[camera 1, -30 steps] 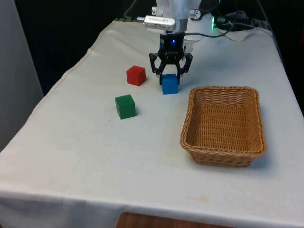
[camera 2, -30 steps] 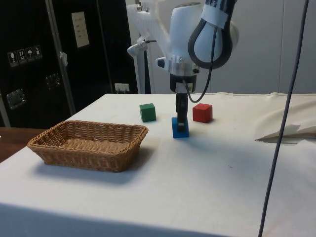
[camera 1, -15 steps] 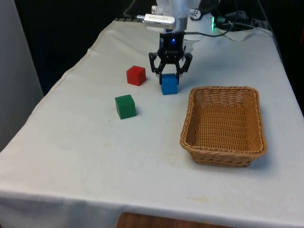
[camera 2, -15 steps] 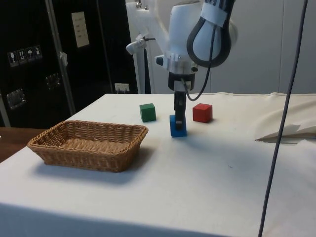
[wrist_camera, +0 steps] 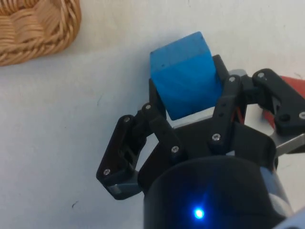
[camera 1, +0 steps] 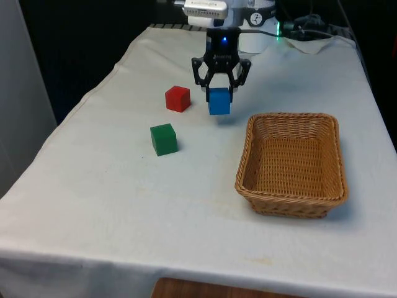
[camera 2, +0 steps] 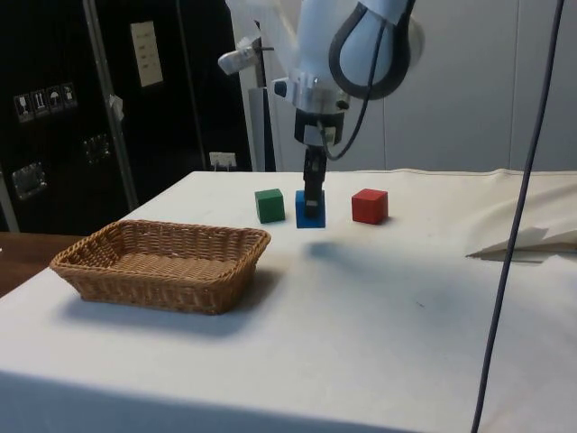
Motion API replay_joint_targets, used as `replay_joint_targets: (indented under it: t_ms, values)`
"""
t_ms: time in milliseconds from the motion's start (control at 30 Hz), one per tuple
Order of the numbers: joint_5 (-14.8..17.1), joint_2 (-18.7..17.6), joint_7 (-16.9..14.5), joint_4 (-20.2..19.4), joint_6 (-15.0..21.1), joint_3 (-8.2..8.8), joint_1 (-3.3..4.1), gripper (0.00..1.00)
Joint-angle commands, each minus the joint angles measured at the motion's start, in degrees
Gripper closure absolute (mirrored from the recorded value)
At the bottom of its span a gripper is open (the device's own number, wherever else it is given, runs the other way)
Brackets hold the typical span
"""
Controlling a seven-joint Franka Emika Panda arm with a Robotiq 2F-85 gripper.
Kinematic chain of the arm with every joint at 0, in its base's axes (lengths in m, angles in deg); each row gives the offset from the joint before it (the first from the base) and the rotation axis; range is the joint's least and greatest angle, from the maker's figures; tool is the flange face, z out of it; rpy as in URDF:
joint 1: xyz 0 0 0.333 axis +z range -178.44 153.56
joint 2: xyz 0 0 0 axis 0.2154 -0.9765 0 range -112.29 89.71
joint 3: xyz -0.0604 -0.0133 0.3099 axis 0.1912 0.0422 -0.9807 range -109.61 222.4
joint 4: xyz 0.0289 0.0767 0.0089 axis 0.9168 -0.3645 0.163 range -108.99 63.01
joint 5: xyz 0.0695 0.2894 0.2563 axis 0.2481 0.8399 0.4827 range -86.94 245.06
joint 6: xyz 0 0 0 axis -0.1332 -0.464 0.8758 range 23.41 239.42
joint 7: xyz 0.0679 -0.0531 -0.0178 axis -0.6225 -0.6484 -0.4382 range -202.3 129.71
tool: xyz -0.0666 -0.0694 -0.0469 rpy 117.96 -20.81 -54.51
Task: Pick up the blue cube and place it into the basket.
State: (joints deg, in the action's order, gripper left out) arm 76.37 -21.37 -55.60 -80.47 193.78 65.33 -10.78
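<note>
The blue cube [camera 1: 219, 101] hangs a little above the white cloth, clamped between the fingers of my black gripper [camera 1: 219, 94]. From the side, the cube [camera 2: 310, 213] is clear of the table with its shadow beneath, and the gripper [camera 2: 312, 200] holds it from above. In the wrist view the blue cube [wrist_camera: 187, 81] sits tilted between the two fingers of the gripper [wrist_camera: 188, 102]. The wicker basket [camera 1: 292, 200] stands on the front view's right, nearer the camera than the cube, and its rim [wrist_camera: 38, 43] also appears in the wrist view.
A red cube [camera 1: 177, 98] lies just to the front view's left of the gripper, and a green cube [camera 1: 164, 138] lies nearer the camera. From the side they are the red cube [camera 2: 369, 206] and green cube [camera 2: 269, 205]. A cable [camera 2: 514, 234] hangs at the side view's right.
The gripper has risen with the blue cube, lifting it off the cloth. The basket, red cube and green cube have stayed put.
</note>
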Motion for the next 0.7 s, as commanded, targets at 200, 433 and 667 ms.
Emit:
replay_joint_targets:
  t_ms: [200, 433, 667]
  values:
    - [-0.4, 2.1, 1.8, 2.1, -4.0, 0.23, 0.17, 0.99]
    - [-0.4, 3.1, 2.8, 4.2, -6.8, 0.11, 0.23, 0.99]
    - [0.0, 3.6, 3.1, 6.5, -8.7, -0.23, 0.17, 0.99]
